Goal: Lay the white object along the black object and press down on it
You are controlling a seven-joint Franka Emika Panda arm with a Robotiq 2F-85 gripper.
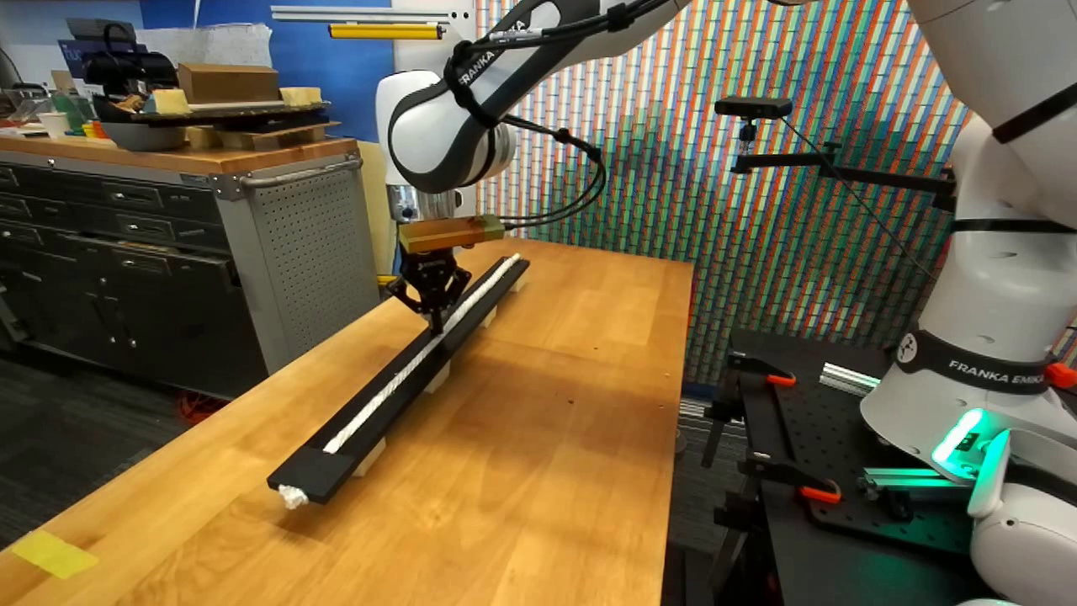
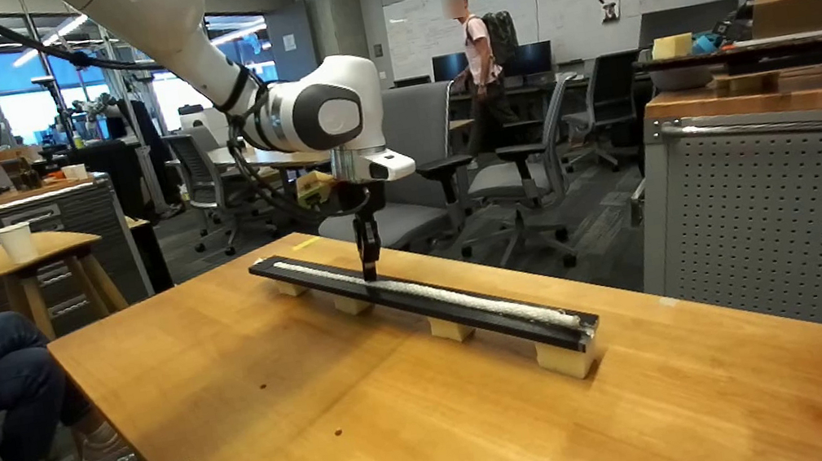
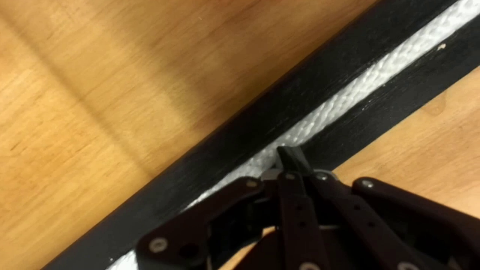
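A white braided rope (image 3: 322, 117) lies along the groove of the long black rail (image 3: 243, 141), so the laying looks done and pressing seems the step in hand; how deeply it is seated I cannot tell. At an end of the rail a black cover (image 1: 318, 471) hides the rope, with a frayed white tuft (image 1: 293, 497) poking out beyond, presumably to keep that end from pulling loose. The jaws are together, clamped on nothing that shows, and point down at the rope partway along, seemingly touching it; paired so, they make a narrow prod that should suit the groove. Below, pale blocks (image 2: 566, 358) prop the rail off the desk (image 2: 388, 448), perhaps for easier reach. The Franka arm (image 2: 281, 111) bends over from above, which favours a straight downward push
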